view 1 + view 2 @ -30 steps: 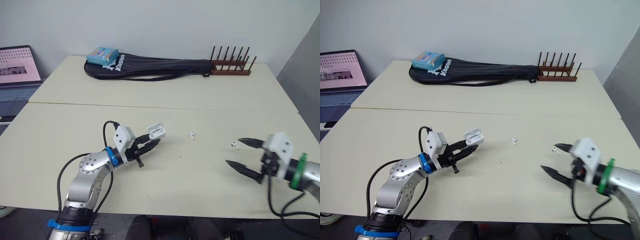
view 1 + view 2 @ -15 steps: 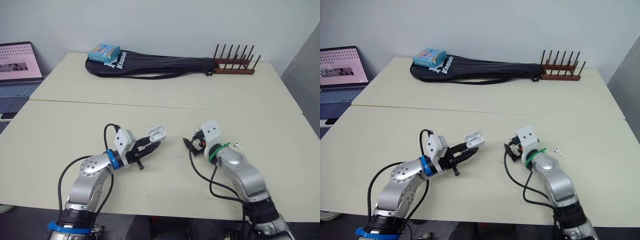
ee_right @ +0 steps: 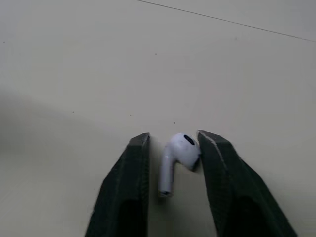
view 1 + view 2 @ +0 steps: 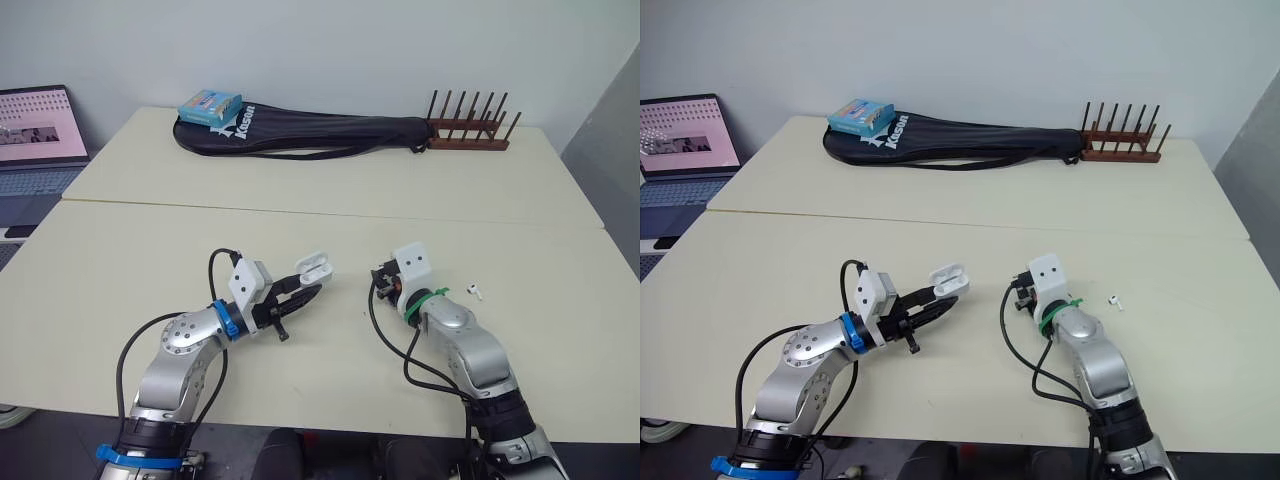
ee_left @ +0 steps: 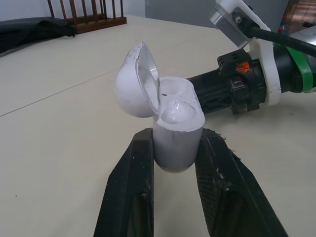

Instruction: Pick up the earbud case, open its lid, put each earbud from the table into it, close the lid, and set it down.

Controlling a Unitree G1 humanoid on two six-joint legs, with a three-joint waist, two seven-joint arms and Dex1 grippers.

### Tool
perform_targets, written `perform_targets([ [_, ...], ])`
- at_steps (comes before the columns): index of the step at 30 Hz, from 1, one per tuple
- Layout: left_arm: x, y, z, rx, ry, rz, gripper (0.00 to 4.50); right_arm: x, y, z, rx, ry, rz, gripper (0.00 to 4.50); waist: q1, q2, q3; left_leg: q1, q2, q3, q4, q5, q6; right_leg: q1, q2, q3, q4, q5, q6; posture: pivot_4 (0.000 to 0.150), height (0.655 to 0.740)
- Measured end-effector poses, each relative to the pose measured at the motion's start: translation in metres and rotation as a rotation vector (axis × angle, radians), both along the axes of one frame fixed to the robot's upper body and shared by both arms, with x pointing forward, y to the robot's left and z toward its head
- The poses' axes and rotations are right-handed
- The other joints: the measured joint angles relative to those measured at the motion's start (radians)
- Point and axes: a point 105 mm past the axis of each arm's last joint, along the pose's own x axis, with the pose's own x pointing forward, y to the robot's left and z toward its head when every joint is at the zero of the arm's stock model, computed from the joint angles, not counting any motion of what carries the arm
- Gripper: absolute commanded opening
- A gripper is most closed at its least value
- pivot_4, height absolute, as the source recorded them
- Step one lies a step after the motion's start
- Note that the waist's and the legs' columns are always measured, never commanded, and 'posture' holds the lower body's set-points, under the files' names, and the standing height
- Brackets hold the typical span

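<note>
Earbud case (image 5: 176, 131), glossy white, lid up, clamped in left gripper (image 4: 310, 291); right gripper (image 3: 174, 135) slightly parted astride smooth earbud (image 3: 180, 149).

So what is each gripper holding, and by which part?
The left gripper clamps the earbud case by its lower body, lid open. The right gripper's fingers straddle an earbud on the table, one touching its head, not yet clamped.
</note>
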Motion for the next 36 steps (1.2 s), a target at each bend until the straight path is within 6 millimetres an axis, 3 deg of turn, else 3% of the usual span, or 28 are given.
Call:
perform_targets([
  [3, 0.000, -0.001, 0.000, 0.000, 0.001, -0.004, 0.79, -0.008, -0.007, 0.000, -0.011, 0.015, 0.047, 0.44, 0.000, 0.000, 0.000, 0.000, 0.000, 0.000, 0.000, 0.000, 0.000, 0.000, 0.000, 0.000, 0.000, 0.000, 0.000, 0.150, 0.6871],
  [6, -0.003, -0.004, 0.000, 0.003, 0.009, -0.022, 0.79, -0.036, -0.024, -0.002, -0.077, 0.052, 0.210, 0.44, 0.004, 0.000, 0.000, -0.002, -0.001, 0.000, -0.001, 0.000, 0.000, 0.000, 0.000, 0.000, -0.003, 0.000, 0.000, 0.150, 0.6871],
  [12, -0.007, -0.009, -0.001, 0.012, 0.017, -0.056, 0.79, -0.100, -0.087, -0.004, -0.301, 0.132, 0.564, 0.44, -0.001, 0.000, 0.000, -0.001, 0.000, 0.000, -0.001, 0.000, 0.000, 0.001, 0.000, 0.000, -0.006, 0.000, 0.000, 0.150, 0.6871],
  [15, -0.009, -0.013, -0.001, 0.012, 0.015, -0.069, 0.79, -0.118, -0.109, -0.005, -0.316, 0.176, 0.684, 0.44, -0.006, 0.000, 0.000, 0.001, 0.000, 0.001, -0.001, 0.000, 0.000, 0.003, 0.001, 0.000, -0.006, 0.000, 0.000, 0.150, 0.6871],
  [18, -0.010, -0.014, -0.002, 0.013, 0.027, -0.074, 0.79, -0.123, -0.141, -0.003, -0.361, 0.240, 0.717, 0.44, -0.010, 0.000, 0.001, 0.003, 0.000, 0.001, -0.001, 0.000, 0.000, 0.005, 0.001, 0.001, -0.006, 0.000, 0.000, 0.150, 0.6871],
  [21, -0.012, -0.015, -0.004, 0.013, 0.038, -0.078, 0.79, -0.123, -0.158, 0.001, -0.402, 0.244, 0.778, 0.44, -0.009, -0.001, 0.001, 0.008, 0.001, 0.001, -0.001, 0.000, 0.001, 0.011, 0.001, 0.001, -0.007, 0.000, 0.000, 0.150, 0.6871],
  [31, -0.021, -0.016, -0.001, 0.011, 0.052, -0.098, 0.79, -0.120, -0.176, -0.006, -0.464, 0.322, 0.890, 0.44, -0.005, 0.000, 0.001, 0.009, 0.000, 0.001, -0.001, 0.000, 0.000, 0.012, 0.000, 0.001, -0.008, 0.000, 0.000, 0.150, 0.6871],
  [36, -0.024, -0.017, -0.002, 0.012, 0.067, -0.096, 0.79, -0.112, -0.181, -0.005, -0.497, 0.317, 0.888, 2.10, -0.005, 0.000, 0.001, 0.012, 0.000, 0.001, -0.001, 0.000, 0.000, 0.016, 0.000, 0.001, -0.009, 0.000, 0.000, 0.150, 0.6871],
])
